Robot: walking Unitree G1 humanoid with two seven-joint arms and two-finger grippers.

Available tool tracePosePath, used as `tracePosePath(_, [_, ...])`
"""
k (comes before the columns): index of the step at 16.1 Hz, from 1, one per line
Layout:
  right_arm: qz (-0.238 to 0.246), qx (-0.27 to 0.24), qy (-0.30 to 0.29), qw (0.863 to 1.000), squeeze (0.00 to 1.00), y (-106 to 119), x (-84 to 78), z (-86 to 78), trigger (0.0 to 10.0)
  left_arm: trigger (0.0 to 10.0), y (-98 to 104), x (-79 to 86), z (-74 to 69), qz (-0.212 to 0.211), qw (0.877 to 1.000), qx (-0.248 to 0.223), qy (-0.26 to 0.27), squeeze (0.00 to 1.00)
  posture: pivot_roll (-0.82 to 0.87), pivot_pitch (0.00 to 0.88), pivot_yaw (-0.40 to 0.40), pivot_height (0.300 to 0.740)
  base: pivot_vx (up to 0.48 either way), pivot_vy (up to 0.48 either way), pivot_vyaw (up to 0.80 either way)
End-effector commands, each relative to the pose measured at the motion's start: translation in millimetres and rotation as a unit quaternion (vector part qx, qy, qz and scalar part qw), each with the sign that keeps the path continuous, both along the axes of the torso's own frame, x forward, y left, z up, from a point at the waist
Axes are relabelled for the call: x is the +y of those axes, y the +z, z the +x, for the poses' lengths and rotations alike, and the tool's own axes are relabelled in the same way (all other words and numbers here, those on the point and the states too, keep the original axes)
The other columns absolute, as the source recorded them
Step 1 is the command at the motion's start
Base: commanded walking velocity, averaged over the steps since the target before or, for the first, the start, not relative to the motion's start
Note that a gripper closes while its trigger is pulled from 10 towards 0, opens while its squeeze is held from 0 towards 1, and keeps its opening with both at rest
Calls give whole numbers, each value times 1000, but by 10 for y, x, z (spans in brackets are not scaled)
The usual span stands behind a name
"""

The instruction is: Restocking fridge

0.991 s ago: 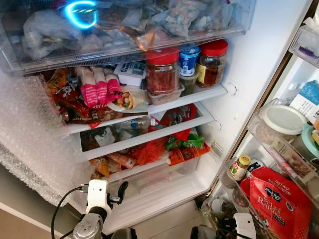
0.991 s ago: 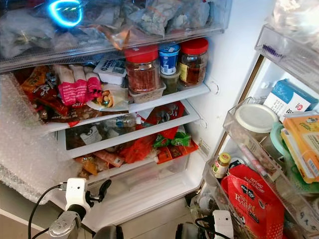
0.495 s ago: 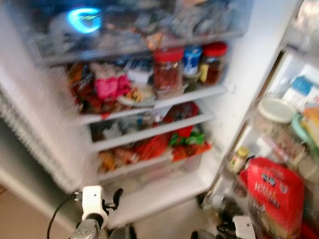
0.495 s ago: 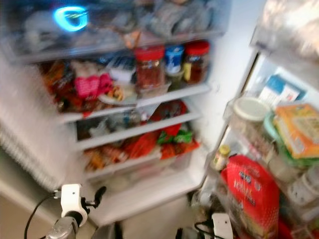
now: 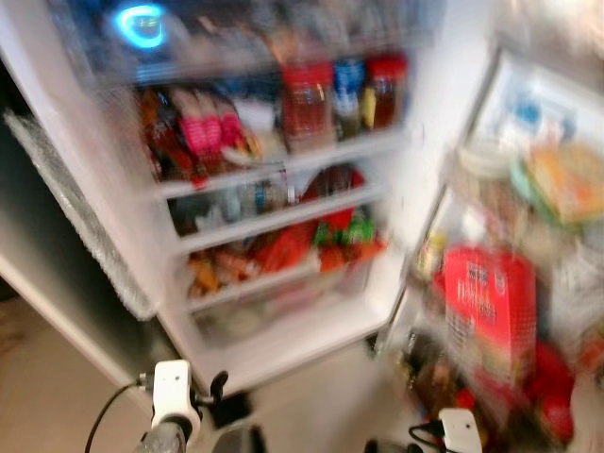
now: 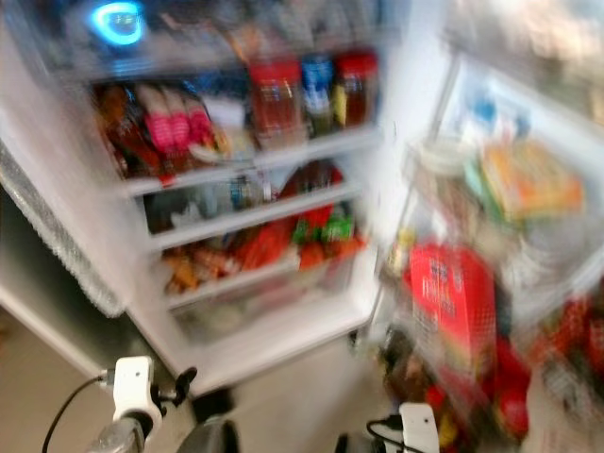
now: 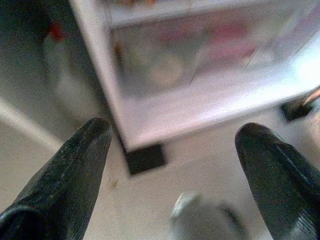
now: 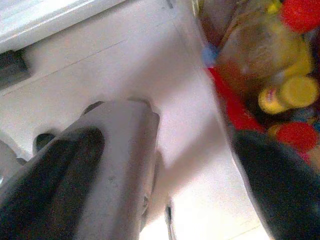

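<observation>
Left wrist view, left claw point(image 7: 175, 165) spread, fridge point(image 7: 165, 117) bottom edge, floor point(image 7: 190, 170)

Both head views are heavily motion-blurred. Labels on the three red- and blue-lidded jars point(image 5: 340, 90) on the upper white fridge shelf point(image 5: 283, 170) cannot be read. The red and orange packets point(image 5: 283, 255) on the lower shelves smear together; their contents cannot be told. Print on the large red bag point(image 5: 489, 307) in the right door rack is illegible. The top clear drawer point(image 5: 264, 28) is cut off by the upper edge. In the right wrist view, a yellow-capped bottle point(image 8: 290, 92) and red caps are blurred.
</observation>
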State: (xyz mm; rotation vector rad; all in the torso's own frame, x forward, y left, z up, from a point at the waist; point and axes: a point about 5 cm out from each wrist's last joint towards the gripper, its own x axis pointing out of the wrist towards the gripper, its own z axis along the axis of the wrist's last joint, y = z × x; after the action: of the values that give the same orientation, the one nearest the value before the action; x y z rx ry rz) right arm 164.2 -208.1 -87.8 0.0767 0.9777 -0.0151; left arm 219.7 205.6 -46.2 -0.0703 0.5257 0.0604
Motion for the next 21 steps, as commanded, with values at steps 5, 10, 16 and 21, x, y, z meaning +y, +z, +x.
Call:
tracePosePath(5, [6,24,-4,1000,0,-55,37,-103,10000,10000,-236,125,-305,14,993,116,19,0,-87,0,15,635,-58,0,0])
tracePosePath(10, [11,25,-13,1000,0,-59,45,-106,10000,10000,-355,281,-607,18,985,167,39,0,-72,0,11,635,0,55,0])
tracePosePath(16, [9,26,-13,1000,0,-59,39,-108,10000,10000,-361,463,-733,17,981,187,52,0,-74,0,4,635,0,127,0])
tracePosePath(21, [9,27,-12,1000,0,-57,36,-105,10000,10000,-368,390,-705,12,982,180,49,0,-74,0,2,635,0,416,0])
